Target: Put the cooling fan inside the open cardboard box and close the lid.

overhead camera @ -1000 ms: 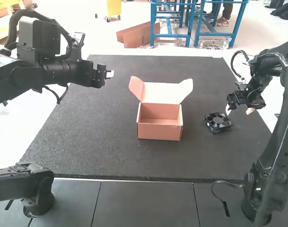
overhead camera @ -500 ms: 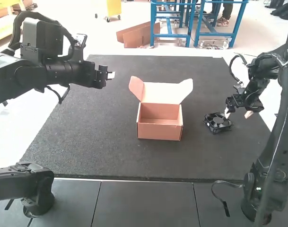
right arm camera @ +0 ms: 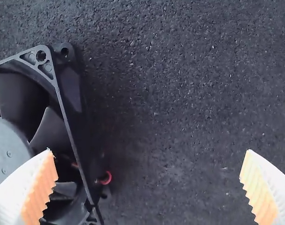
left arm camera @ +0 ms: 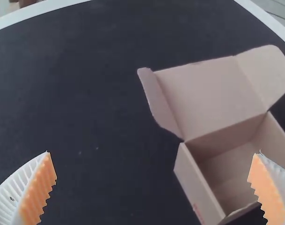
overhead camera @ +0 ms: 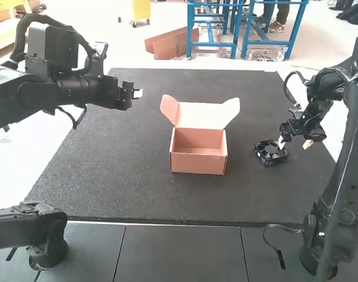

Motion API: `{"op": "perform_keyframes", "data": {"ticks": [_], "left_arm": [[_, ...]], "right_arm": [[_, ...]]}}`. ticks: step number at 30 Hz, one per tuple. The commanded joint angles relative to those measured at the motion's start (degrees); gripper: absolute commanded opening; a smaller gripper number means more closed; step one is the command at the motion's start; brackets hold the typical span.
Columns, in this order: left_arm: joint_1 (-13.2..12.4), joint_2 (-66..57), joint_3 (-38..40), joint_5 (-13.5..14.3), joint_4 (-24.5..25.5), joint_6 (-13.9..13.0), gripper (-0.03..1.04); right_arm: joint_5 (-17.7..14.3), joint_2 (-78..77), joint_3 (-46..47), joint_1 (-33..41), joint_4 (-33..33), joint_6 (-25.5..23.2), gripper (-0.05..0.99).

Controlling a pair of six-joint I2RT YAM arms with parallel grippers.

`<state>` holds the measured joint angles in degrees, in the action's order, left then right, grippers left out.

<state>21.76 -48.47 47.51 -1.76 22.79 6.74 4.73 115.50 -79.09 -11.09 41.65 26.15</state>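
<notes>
Cardboard box [overhead camera: 198, 154] stands in the middle of the surface [overhead camera: 108, 164], its lid [overhead camera: 202, 113] upright at the back so the cavity is free for the cooling fan [overhead camera: 271, 153], which lies flat near its right side. Right pincer [overhead camera: 294, 141] hangs over the fan's outer edge, fingers spread to straddle it. Left pincer [overhead camera: 131, 93], likewise spread, hovers well left of the box, probably kept for the lid. No print is legible.
</notes>
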Motion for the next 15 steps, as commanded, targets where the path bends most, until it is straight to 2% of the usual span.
{"op": "perform_keyframes", "data": {"ticks": [1,15], "left_arm": [[0.3,-0.1,2.2,-0.3,-0.4,0.2,0.97],[0.3,-0.1,2.2,-0.3,-0.2,0.2,0.97]], "right_arm": [[0.3,1.0,-2.6,0.2,0.1,-0.4,0.9],[-0.2,4.1,-3.8,0.2,2.1,-0.5,0.9]]}}
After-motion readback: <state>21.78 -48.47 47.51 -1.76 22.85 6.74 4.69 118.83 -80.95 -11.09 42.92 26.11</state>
